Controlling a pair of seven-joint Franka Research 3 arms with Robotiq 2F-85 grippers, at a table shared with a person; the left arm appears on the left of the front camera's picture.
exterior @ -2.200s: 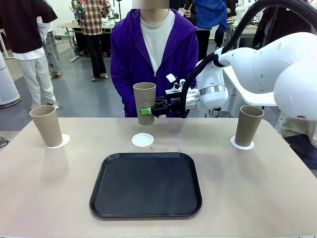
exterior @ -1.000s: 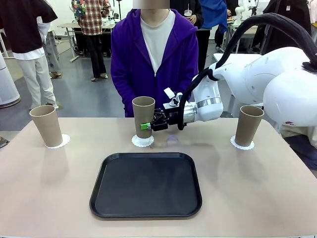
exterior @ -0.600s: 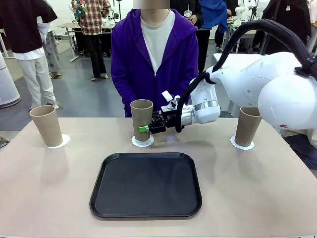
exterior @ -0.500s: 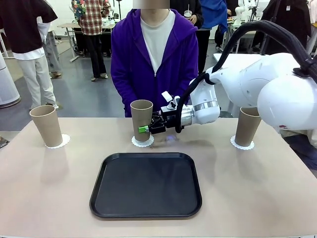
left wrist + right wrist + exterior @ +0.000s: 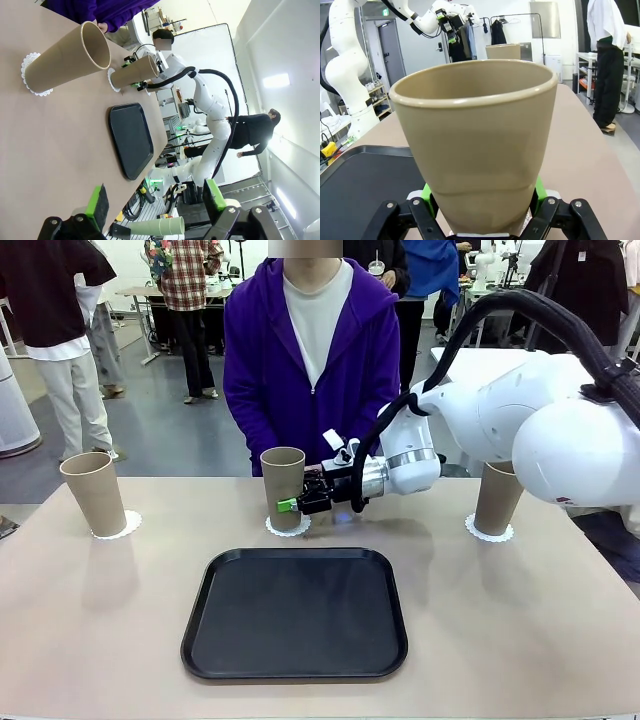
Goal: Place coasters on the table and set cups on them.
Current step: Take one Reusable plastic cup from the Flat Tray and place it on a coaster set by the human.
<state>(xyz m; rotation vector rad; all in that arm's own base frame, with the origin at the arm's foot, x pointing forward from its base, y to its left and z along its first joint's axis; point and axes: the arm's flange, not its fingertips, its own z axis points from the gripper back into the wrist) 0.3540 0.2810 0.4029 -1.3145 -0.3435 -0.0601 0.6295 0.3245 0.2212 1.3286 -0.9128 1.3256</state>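
- Your right claw (image 5: 293, 505) gripped the middle cup (image 5: 282, 487), standing on its coaster (image 5: 288, 527) at the table's (image 5: 100, 620) far middle.
- Your left claw (image 5: 155, 205) hung wide apart, holding nothing.
- Outer cups sat on coasters.

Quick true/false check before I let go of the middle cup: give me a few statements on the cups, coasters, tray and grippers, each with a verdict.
1. The right gripper is shut on the middle cup. True.
2. The middle cup stands inside the black tray. False: it is over the middle coaster on the table, beyond the tray's far edge.
3. The left cup and the right cup each stand upright on a coaster. True.
4. The left gripper is holding a cup. False: its fingers are apart with nothing between them.
5. The tray carries a spare coaster. False: nothing lies in the tray.
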